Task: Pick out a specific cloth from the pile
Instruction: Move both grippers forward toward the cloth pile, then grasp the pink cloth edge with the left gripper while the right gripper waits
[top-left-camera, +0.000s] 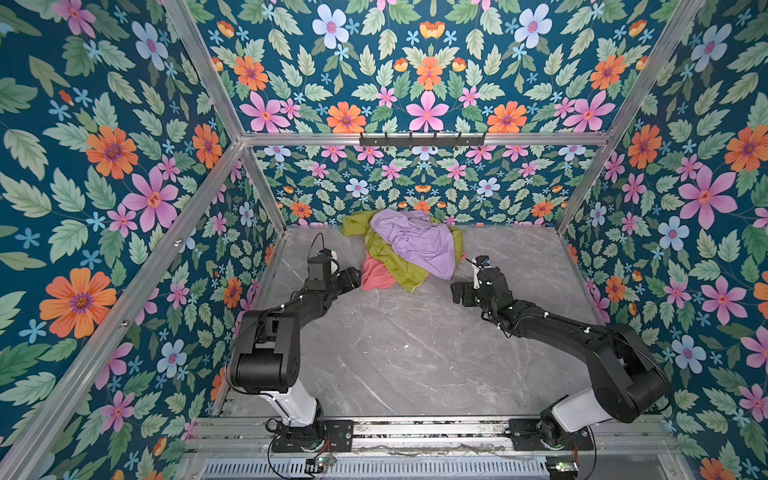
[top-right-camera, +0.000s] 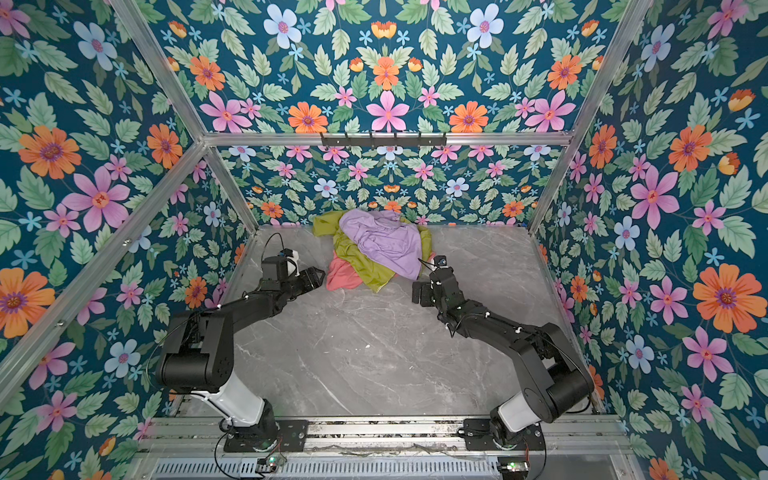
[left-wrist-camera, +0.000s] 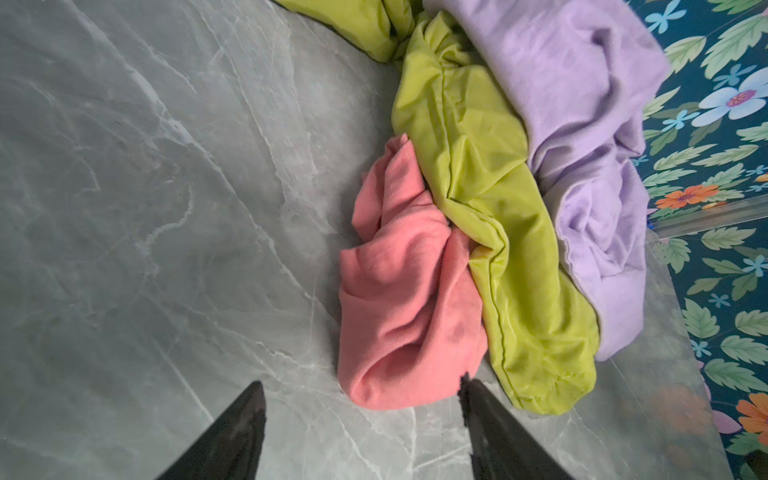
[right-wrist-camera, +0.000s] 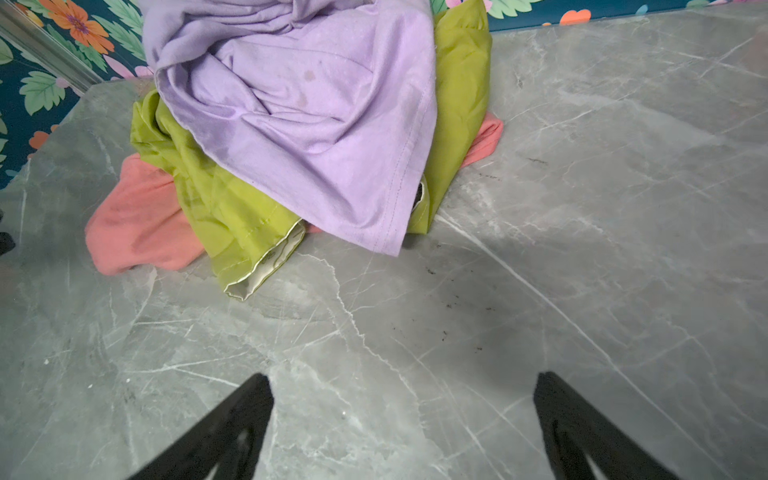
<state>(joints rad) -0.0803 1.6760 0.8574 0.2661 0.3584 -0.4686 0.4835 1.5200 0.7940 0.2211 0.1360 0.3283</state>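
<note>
Grey marble-look table (top-left-camera: 395, 353) in foreground, bare between two black arms. Right gripper (right-wrist-camera: 404, 378) low over bare table short of pile, fingers spread wide, nothing between. Left gripper (top-left-camera: 352, 277) at pile's near-left edge, fingers apart, one fingertip (left-wrist-camera: 467, 386) just short of salmon-pink cloth (left-wrist-camera: 399, 299), not clamped. Cloth lies lowest in pile (top-right-camera: 374, 249), poking out under olive-green cloth (top-left-camera: 395, 266); lilac cloth (top-left-camera: 419, 241) on top. Pile sits at table's far edge, against floral wall (top-left-camera: 424, 174).

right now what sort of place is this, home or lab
Probably a robot test booth, not a home: aluminium frame, floral-print walls, left arm and right arm bolted to a rail, cloth pile on a marble-look table.
</note>
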